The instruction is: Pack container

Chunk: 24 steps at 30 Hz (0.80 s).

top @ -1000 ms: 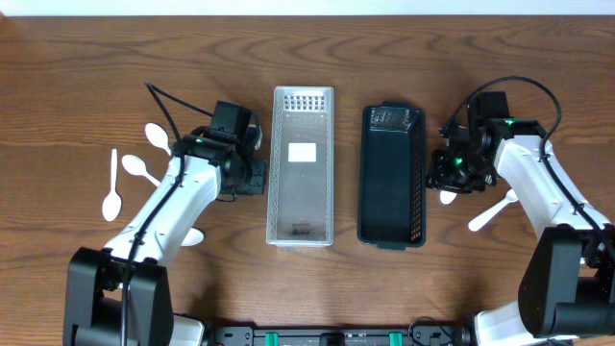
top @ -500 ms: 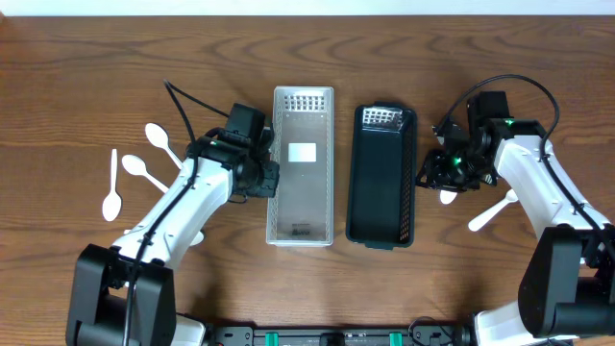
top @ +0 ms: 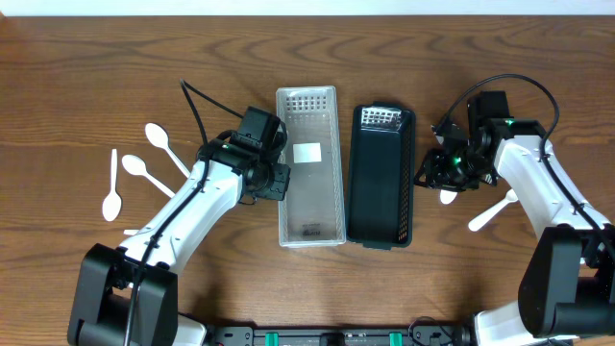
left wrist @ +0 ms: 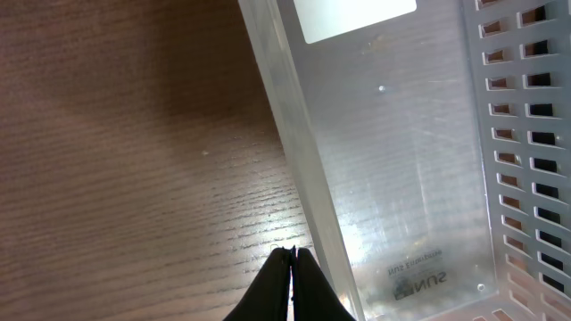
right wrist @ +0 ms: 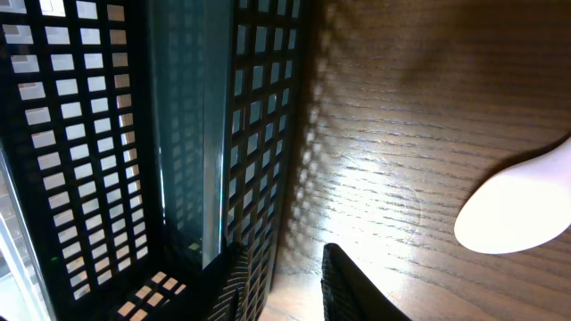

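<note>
As clear basket [top: 309, 183] and black basket [top: 380, 183] lie parallel, front-to-back, closed left gripper [left wrist: 293, 259] abuts one; right gripper [right wrist: 284, 254] touches the other's outer wall.

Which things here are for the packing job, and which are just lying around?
For the job:
clear container
black container
four white spoons on the left
two white spoons on the right

Just lying about:
nothing I can see; only the wooden table underneath

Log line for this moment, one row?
left tool shut beside clear plastic basket | right tool open at black mesh basket wall | white plastic spoons unpacked
</note>
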Tool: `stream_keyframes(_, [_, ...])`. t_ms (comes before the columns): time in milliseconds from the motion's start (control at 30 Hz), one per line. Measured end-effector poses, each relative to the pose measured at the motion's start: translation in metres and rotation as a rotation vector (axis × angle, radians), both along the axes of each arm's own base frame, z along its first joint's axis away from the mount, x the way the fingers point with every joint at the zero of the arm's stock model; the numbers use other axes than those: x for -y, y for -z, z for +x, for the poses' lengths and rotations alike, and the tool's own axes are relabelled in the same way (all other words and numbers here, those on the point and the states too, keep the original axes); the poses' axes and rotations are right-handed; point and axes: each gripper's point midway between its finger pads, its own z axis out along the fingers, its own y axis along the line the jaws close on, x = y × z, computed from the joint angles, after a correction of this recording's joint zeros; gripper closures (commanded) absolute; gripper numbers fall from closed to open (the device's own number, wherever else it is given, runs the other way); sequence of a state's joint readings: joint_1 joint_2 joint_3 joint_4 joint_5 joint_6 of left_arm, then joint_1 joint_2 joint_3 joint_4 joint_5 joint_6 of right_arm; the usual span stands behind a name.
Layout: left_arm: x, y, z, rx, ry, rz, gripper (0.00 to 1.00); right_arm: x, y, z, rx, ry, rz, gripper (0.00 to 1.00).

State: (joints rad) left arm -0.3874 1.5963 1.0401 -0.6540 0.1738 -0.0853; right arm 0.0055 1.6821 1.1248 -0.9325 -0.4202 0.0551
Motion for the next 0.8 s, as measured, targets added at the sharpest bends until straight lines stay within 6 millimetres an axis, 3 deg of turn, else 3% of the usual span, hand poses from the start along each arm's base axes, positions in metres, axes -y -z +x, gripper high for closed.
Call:
stream_keyframes(433, [0.001, -0.001, 0.002, 0.007, 0.000, -0.003, 0.94, -0.002, -0.002, 0.013, 0.060, -0.004, 0.002, 0.67])
stream_keyframes(633, [0.000, 0.000, 0.002, 0.008, -0.001, 0.001, 0.94, -0.022, -0.002, 0.016, 0.093, -0.067, -0.003, 0.63])
stream_keyframes(800, [-0.004, 0.000, 0.003, 0.013, -0.011, 0.019, 0.94, -0.027, -0.001, 0.018, 0.112, -0.092, -0.035, 0.63])
